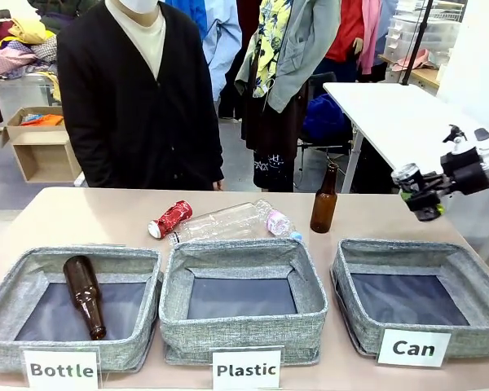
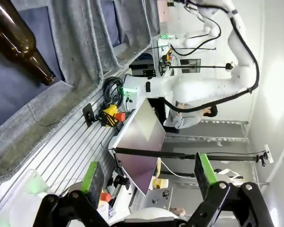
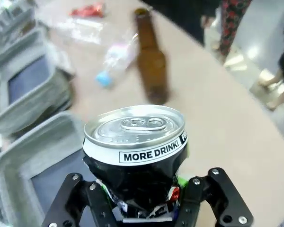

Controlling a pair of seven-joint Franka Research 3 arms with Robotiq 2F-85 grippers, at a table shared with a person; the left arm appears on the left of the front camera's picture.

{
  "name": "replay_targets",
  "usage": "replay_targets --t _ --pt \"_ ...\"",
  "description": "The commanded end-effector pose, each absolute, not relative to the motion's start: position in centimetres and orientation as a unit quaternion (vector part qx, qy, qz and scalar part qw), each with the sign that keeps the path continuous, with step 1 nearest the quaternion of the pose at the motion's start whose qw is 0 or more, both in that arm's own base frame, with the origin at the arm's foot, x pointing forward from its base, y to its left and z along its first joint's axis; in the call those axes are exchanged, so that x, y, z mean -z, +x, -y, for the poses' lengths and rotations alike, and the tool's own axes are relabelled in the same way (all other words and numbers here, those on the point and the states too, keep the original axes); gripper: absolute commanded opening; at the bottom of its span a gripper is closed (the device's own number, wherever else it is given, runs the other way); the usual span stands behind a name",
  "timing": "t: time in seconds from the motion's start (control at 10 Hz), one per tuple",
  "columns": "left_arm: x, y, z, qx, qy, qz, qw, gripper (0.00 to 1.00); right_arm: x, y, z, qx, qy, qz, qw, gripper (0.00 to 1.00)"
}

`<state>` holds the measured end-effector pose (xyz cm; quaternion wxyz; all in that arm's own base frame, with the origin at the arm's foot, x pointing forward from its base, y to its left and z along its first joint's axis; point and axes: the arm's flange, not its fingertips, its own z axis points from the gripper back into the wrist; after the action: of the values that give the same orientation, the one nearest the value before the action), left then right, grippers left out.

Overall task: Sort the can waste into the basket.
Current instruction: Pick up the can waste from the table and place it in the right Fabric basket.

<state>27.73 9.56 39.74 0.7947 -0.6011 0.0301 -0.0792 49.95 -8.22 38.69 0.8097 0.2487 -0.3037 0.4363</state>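
Note:
My right gripper point(image 1: 421, 198) hangs in the air at the table's right side, above the far right corner of the basket signed "Can" point(image 1: 352, 269), and is shut on the black can point(image 1: 407, 174). In the right wrist view the black can point(image 3: 135, 142) stands upright between the fingers point(image 3: 195, 196), silver top up, with the basket point(image 3: 35, 142) below and to the left. The crushed red can point(image 1: 170, 218) lies on the table behind the middle bin. My left gripper point(image 2: 149, 177) is open and holds nothing.
A brown bottle point(image 1: 323, 200) stands behind the gap between the "Plastic" bin point(image 1: 243, 326) and the basket. Clear plastic bottles point(image 1: 228, 221) lie beside the red can. The "Bottle" bin point(image 1: 8, 293) holds a brown bottle point(image 1: 83, 293). A person stands at the far side.

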Motion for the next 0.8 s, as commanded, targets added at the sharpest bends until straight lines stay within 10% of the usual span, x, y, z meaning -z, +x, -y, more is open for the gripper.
replay_targets --t 0.0,0.7 --pt "-40.3 27.2 -9.8 0.081 -0.604 -0.026 0.793 1.00 -41.0 44.5 5.8 -0.486 0.266 0.189 0.810 0.00" --pt "-40.3 27.2 -9.8 0.081 -0.604 -0.026 0.793 1.00 -39.6 38.2 0.7 -0.647 0.195 0.019 0.737 0.00"
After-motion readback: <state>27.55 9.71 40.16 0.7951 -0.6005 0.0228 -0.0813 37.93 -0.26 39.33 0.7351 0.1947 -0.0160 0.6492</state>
